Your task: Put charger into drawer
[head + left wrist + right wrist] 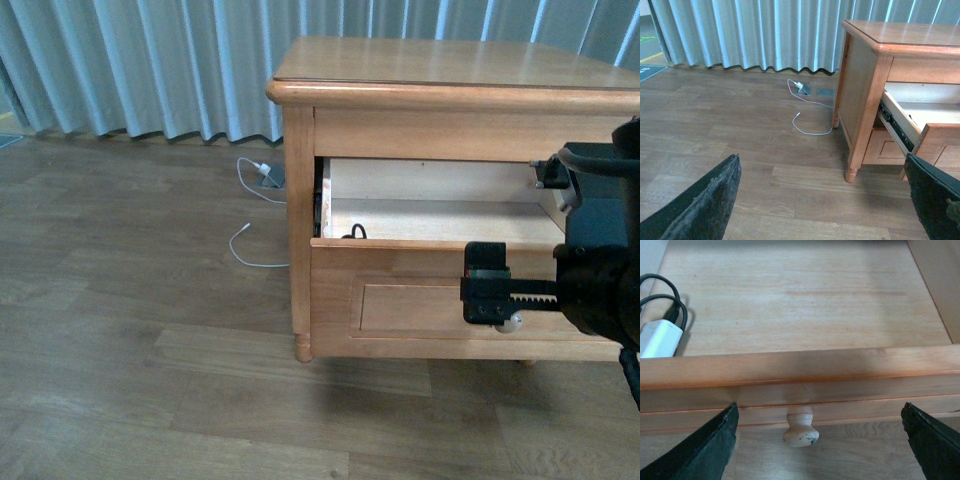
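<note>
The drawer [440, 243] of the wooden nightstand [450, 75] is pulled out, and you can see its pale wood floor inside. The charger [659, 338] lies inside the drawer, in the corner by the drawer's front wall, on the left side. It is a small white block, and its thin black cord [667, 300] loops up next to it. In the front view only a little bit of that black cord pokes up over the drawer's front edge. The round wooden knob [800, 429] sticks out from the middle of the drawer's front. The right gripper [820, 440] hangs just in front of the drawer, above the knob, and its two dark fingers [705, 450] are spread wide apart with nothing between them. They do not touch the knob or the drawer. In the front view the right arm's black body covers part of the drawer's front. The left gripper [825, 200] is away from the nightstand, over the brown wood floor [740, 130]. Its fingers are spread wide too and hold nothing. On the floor beside the nightstand, near the curtain, a white charger with a long white cable [807, 112] is plugged into a floor socket [804, 90].
</note>
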